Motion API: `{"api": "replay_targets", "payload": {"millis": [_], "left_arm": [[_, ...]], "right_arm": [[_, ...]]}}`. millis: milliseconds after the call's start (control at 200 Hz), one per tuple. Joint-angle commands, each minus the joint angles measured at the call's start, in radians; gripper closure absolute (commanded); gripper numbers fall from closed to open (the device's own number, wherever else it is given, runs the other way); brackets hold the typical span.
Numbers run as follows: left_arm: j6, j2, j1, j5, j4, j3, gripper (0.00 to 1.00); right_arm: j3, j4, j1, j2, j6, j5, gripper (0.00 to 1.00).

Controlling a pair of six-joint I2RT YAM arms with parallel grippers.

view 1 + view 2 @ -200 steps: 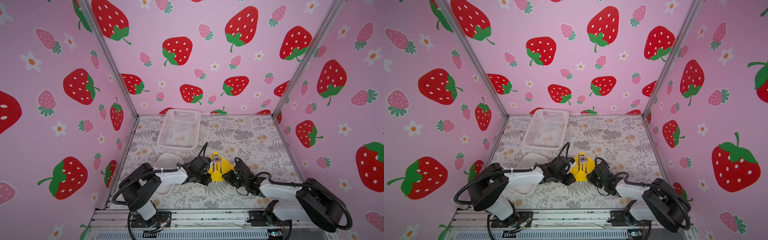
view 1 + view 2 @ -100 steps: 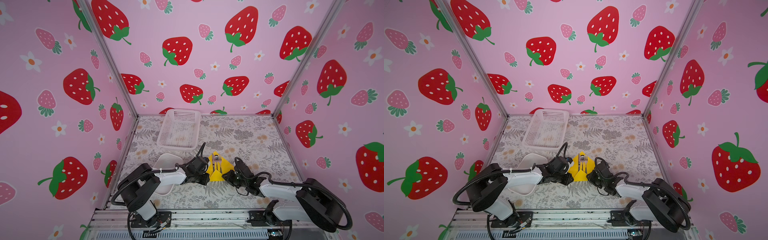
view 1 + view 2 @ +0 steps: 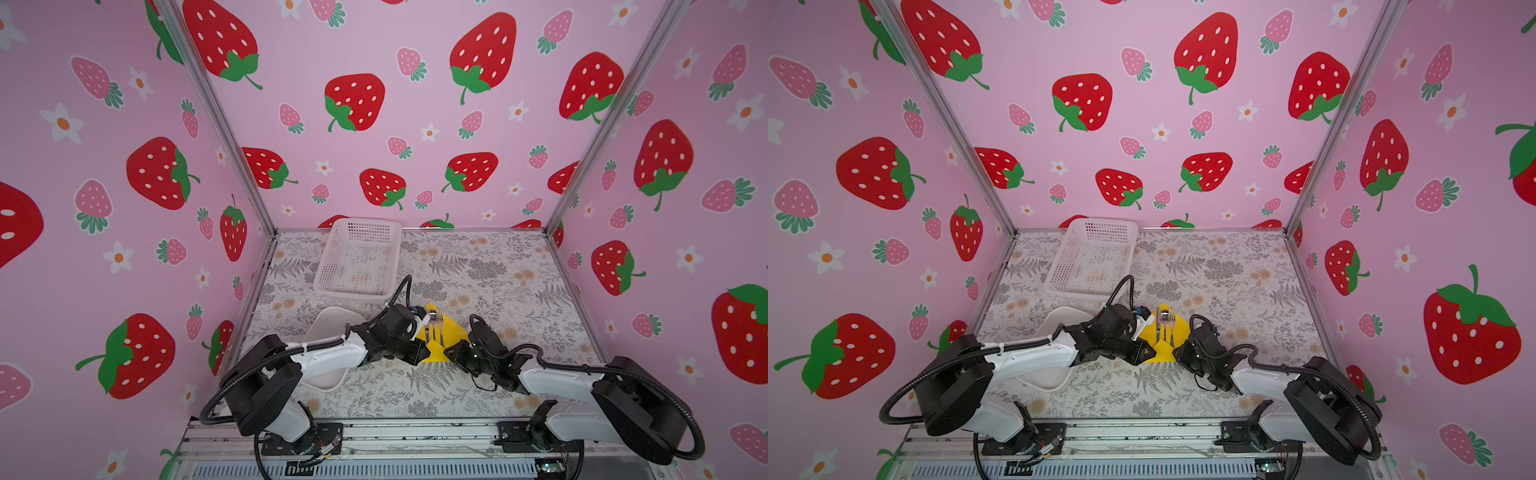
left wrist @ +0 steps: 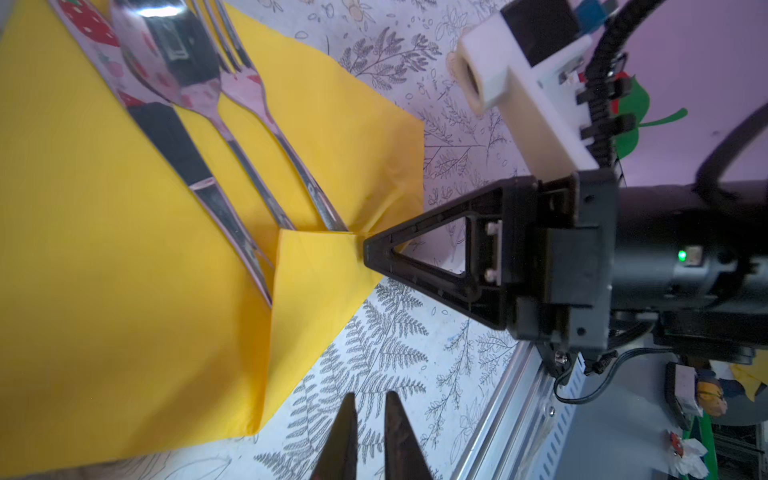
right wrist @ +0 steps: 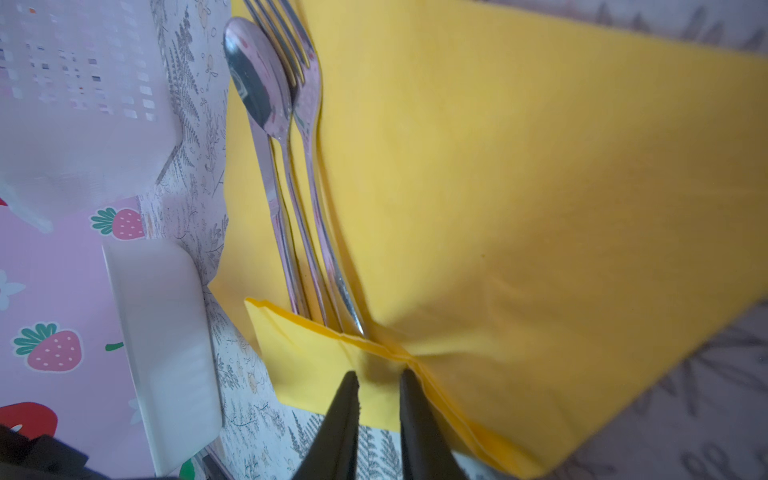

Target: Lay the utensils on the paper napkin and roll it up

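Note:
The yellow paper napkin [image 3: 455,334] [image 3: 1179,332] lies on the table near the front, with its near corner folded up over the handle ends. The utensils rest on it side by side: a knife [image 4: 166,133], a spoon [image 4: 166,54] [image 5: 257,79] and a fork [image 4: 249,91] [image 5: 307,95]. My right gripper [image 5: 378,376] [image 3: 451,353] pinches the folded flap at its crease, and the paper puckers toward its fingertip [image 4: 368,249]. My left gripper [image 4: 371,395] [image 3: 417,353] hovers over bare tablecloth just off the napkin's edge. Only a narrow gap shows between its fingers, and nothing is in it.
A white perforated basket [image 3: 353,291] [image 3: 1084,293] stands behind the napkin toward the back left. A smooth white tray [image 3: 328,328] [image 5: 166,332] lies left of the napkin, partly under my left arm. The metal frame rail [image 3: 415,432] runs along the table's front edge.
My left arm has shifted slightly beside the napkin and its jaws have narrowed. The right arm, the napkin and the utensils have stayed where they were.

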Motion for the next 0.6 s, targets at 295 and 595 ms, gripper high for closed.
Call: {"api": "replay_targets", "payload": {"millis": [295,595], "left_arm": [[-0.105,0.122,0.031,-0.037,-0.051,-0.021,0.85],[-0.074,0.048,0.04,-0.092,-0.162,-0.023,0.82]], "right_arm": [[-0.028,-0.028,-0.006,-0.027,0.029,0.026,0.78],[-0.038,-0.028,-0.006,-0.041,0.036,0.033,0.78]]}}
